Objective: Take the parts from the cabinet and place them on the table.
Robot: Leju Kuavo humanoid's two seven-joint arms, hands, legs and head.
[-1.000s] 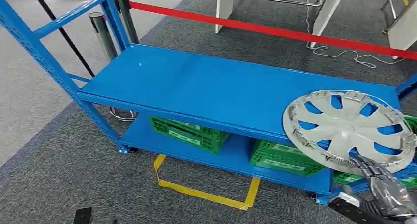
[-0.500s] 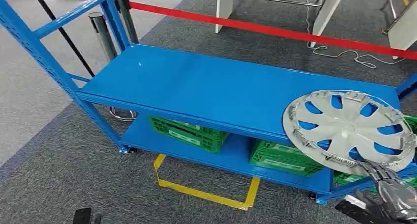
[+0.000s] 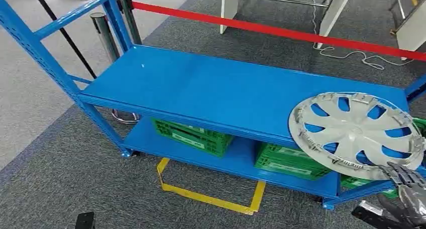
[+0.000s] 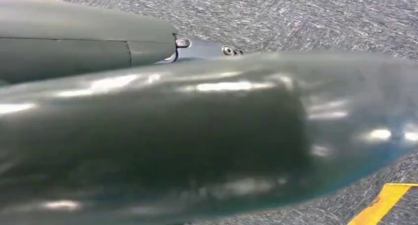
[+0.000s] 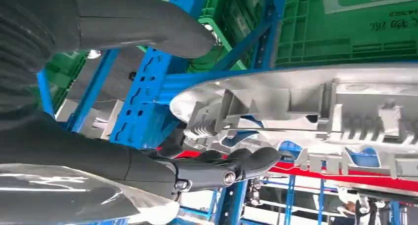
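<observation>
A silver hubcap (image 3: 356, 133) lies flat on the right end of the blue cabinet's top shelf (image 3: 216, 88), its near rim overhanging the front edge. My right hand (image 3: 409, 194) sits low at the lower right, its fingertips just beside that rim. In the right wrist view the hubcap rim (image 5: 296, 106) lies in the gap between thumb and fingers of my right hand (image 5: 98, 156), and the thumb is well apart from it. My left hand (image 4: 148, 126) hangs over grey carpet as a close dark blur, and how its fingers lie is unclear.
Green crates (image 3: 193, 134) (image 3: 291, 161) stand on the lower shelf. A red barrier rope (image 3: 281, 30) and metal posts (image 3: 105, 35) run behind the cabinet. Yellow floor tape (image 3: 211, 199) marks the carpet in front. White table legs (image 3: 231, 3) stand farther back.
My right hand has slid down and to the right, away from the hubcap's near rim. The hubcap has stayed where it was.
</observation>
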